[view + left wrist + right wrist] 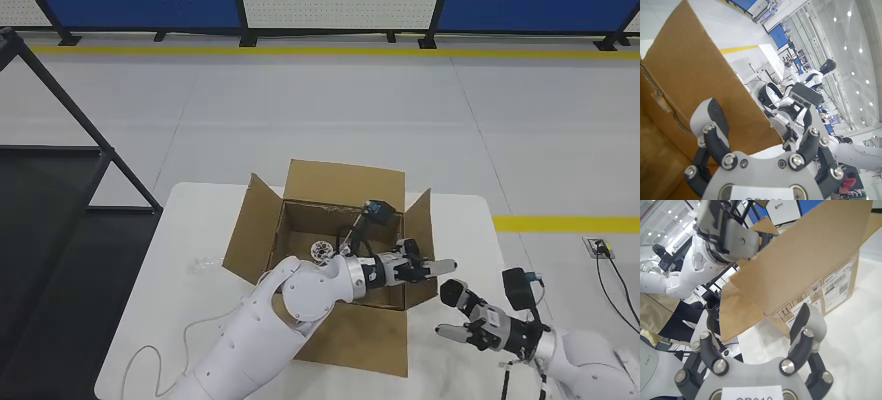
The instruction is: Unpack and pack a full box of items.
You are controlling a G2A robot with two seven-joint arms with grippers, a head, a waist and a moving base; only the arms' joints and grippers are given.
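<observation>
Gently push flap at 3 o'clock of box with open left claw; hold right claw, also open, clear.

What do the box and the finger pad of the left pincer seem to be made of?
Box: corrugated cardboard, matte brown; the wavy inner layer shows at its cut edges. Finger pad of the left pincer: probably rubber or soft plastic, matte black, set in a smooth pale shell.

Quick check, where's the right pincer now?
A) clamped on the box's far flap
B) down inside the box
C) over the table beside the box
C: the top view shows the right pincer open over the table, outside the box and apart from it.
</observation>
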